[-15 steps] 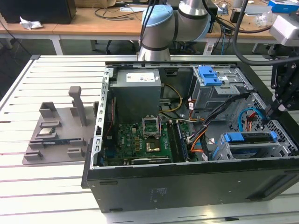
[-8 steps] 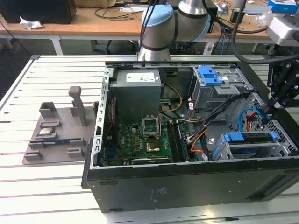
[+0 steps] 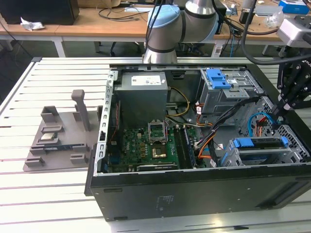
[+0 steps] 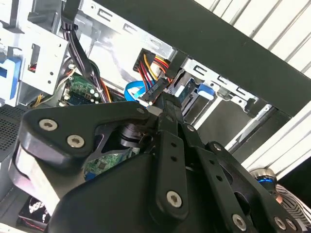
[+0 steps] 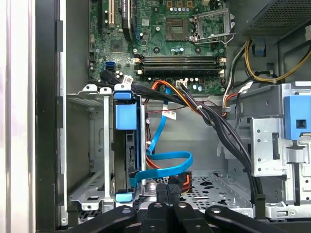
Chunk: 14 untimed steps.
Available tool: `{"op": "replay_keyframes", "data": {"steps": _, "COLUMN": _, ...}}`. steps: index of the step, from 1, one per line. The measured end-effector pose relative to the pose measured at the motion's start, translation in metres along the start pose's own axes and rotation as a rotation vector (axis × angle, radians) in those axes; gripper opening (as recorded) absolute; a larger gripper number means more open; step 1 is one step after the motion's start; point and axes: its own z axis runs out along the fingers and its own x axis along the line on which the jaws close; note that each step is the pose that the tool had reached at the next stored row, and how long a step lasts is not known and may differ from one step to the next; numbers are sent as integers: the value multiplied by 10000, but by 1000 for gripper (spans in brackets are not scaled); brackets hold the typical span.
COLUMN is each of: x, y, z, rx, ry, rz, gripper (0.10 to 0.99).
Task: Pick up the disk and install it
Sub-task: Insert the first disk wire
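The disk (image 3: 258, 144), silver with blue rails, sits inside the drive cage at the near corner of the open computer case on the exterior view's right. In the first wrist view the disk (image 5: 127, 150) is seen edge-on in its bay. My gripper (image 3: 275, 119) reaches down into the case just behind that cage. In both wrist views its fingers are shut, and the gripper (image 4: 163, 104) has its tips against a black connector (image 4: 156, 88) with red, yellow and orange wires. In the first wrist view the gripper (image 5: 166, 188) is beside the disk's rear end.
A blue flat cable (image 5: 165, 158) loops beside the disk. A thick black cable bundle (image 5: 221, 126) crosses the case. A second cage with a blue carrier (image 3: 218, 77) stands at the back. The motherboard (image 3: 146, 145) and power supply (image 3: 143, 92) are on the left, and a grey fixture (image 3: 58, 138) lies outside the case.
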Motion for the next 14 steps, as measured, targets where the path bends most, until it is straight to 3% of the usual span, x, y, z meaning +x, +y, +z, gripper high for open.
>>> {"op": "replay_keyframes", "data": {"steps": 2, "x": 0, "y": 0, "z": 0, "rx": 0, "ry": 4, "rz": 0, "gripper": 114}}
{"op": "replay_keyframes", "data": {"steps": 3, "x": 0, "y": 0, "z": 0, "rx": 0, "ry": 7, "rz": 0, "gripper": 235}}
{"op": "replay_keyframes", "data": {"steps": 4, "x": 0, "y": 0, "z": 0, "rx": 0, "ry": 9, "rz": 0, "gripper": 294}}
{"op": "replay_keyframes", "data": {"steps": 6, "x": 0, "y": 0, "z": 0, "rx": 0, "ry": 12, "rz": 1, "gripper": 294}}
{"op": "replay_keyframes", "data": {"steps": 7, "x": 0, "y": 0, "z": 0, "rx": 0, "ry": 14, "rz": 0, "gripper": 361}}
{"op": "replay_keyframes", "data": {"steps": 11, "x": -130, "y": -11, "z": 35, "rx": -9, "ry": 179, "rz": 8, "gripper": 361}}
{"op": "replay_keyframes", "data": {"steps": 12, "x": -165, "y": -15, "z": 45, "rx": -12, "ry": 243, "rz": 11, "gripper": 361}}
{"op": "replay_keyframes", "data": {"steps": 14, "x": -201, "y": -20, "z": 75, "rx": -15, "ry": 449, "rz": 21, "gripper": 361}}
